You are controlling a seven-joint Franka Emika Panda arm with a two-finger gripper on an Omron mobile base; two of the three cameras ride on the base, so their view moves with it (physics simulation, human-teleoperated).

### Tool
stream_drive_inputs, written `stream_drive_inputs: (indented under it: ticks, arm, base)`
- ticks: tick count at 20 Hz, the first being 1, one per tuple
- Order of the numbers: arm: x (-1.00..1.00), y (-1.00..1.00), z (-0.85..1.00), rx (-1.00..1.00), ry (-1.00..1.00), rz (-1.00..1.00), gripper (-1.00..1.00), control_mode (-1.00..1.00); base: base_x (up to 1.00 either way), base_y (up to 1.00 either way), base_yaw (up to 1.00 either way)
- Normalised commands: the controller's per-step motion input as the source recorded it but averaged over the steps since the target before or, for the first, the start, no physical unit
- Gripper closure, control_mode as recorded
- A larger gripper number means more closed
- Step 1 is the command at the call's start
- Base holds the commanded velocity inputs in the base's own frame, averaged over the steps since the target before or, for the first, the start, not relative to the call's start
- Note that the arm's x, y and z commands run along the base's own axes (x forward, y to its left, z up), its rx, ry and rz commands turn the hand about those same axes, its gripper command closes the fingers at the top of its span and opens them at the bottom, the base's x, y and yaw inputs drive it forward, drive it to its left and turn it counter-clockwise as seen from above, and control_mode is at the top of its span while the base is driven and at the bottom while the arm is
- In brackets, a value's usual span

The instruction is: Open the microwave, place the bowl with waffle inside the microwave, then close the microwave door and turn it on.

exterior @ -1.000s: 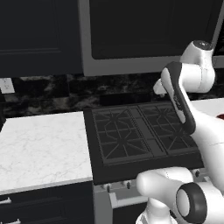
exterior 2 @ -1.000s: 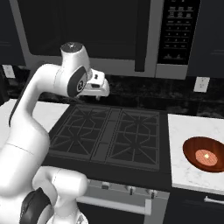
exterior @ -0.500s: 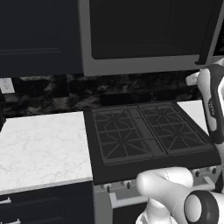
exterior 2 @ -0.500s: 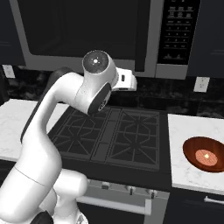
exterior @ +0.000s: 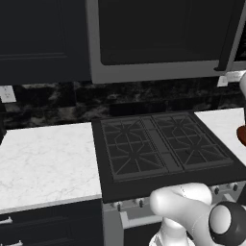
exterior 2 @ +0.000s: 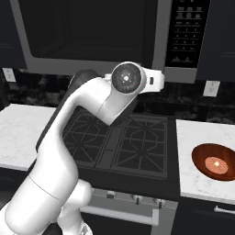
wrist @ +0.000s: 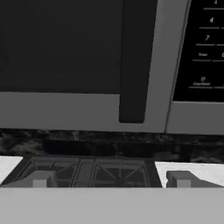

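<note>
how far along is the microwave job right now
Nothing looks finished. The microwave door is shut and the bowl with the waffle sits on the counter right of the stove. In hand: the open, empty gripper faces the black bar handle, apart from it. Left: pull the door open, load the bowl, close up, press the keypad.

One microwave [exterior 2: 105, 36] with one door handle [wrist: 136, 61], one stove [exterior: 163, 146], one bowl [exterior 2: 215, 161], two white surfaces [exterior: 43, 161], two wall outlets [exterior 2: 210, 88].
</note>
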Motion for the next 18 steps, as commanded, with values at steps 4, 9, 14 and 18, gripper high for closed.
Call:
stream_drive_inputs:
  ticks: [4, 9, 14, 18]
  arm:
    - [0.00, -0.21, 0.14, 0.00, -0.26, 0.00, -1.00, -1.00]
    - [0.00, 0.00, 0.00, -0.06, -0.25, 0.00, -1.00, -1.00]
    - [0.20, 0.00, 0.02, -0.05, -0.18, 0.00, -1.00, -1.00]
    - [0.21, 0.00, 0.29, -0.05, -0.03, 0.03, -1.00, -1.00]
  base:
    - [0.00, 0.00, 0.00]
    - [0.00, 0.00, 0.00]
    - [0.00, 0.00, 0.00]
    - [0.00, 0.00, 0.00]
